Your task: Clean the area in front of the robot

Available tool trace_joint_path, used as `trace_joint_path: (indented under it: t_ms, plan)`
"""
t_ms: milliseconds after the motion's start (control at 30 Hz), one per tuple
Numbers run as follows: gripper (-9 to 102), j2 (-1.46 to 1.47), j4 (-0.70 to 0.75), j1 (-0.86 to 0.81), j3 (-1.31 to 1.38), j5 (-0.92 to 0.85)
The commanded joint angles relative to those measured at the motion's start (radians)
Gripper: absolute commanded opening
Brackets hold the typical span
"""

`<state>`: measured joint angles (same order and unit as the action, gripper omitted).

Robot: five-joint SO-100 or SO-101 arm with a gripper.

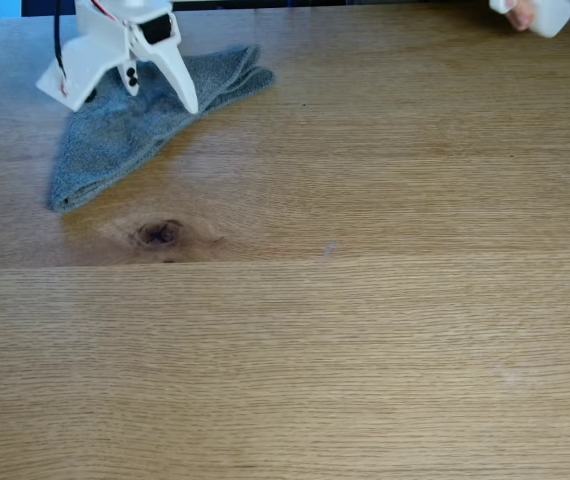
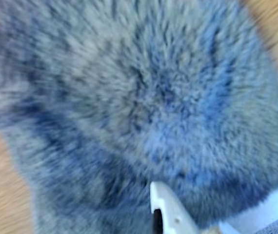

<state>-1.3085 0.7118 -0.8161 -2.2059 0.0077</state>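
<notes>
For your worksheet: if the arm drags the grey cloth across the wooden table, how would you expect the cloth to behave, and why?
The grey cloth already lies crumpled in folds, so it is probably floppy and would bunch or trail instead of sliding as one piece. Its fuzzy pile, seen close in the wrist view, suggests some grip on the tabletop. Flat and soft, it seems unlikely to roll or break.

soft even daylight in the fixed view; blurred, close wrist view
</notes>
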Motion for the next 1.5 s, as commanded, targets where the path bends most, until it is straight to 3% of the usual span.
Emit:
trace_joint_path:
  t_ms: [0, 200, 400, 667, 900, 1167, 1467]
  plan:
    - [46, 0.049, -0.104, -0.048, 0.101, -0.054]
    - [42, 0.156, -0.293, -0.083, 0.091, -0.155]
    - [22, 0.219, -0.426, -0.112, 0.091, -0.241]
    - [1, 0.222, -0.482, -0.123, 0.089, -0.278]
    - [0, 0.109, -0.488, -0.083, 0.089, -0.276]
    - [0, -0.264, -0.308, 0.115, 0.089, -0.229]
    - [0, -0.710, 0.140, 0.520, 0.089, -0.072]
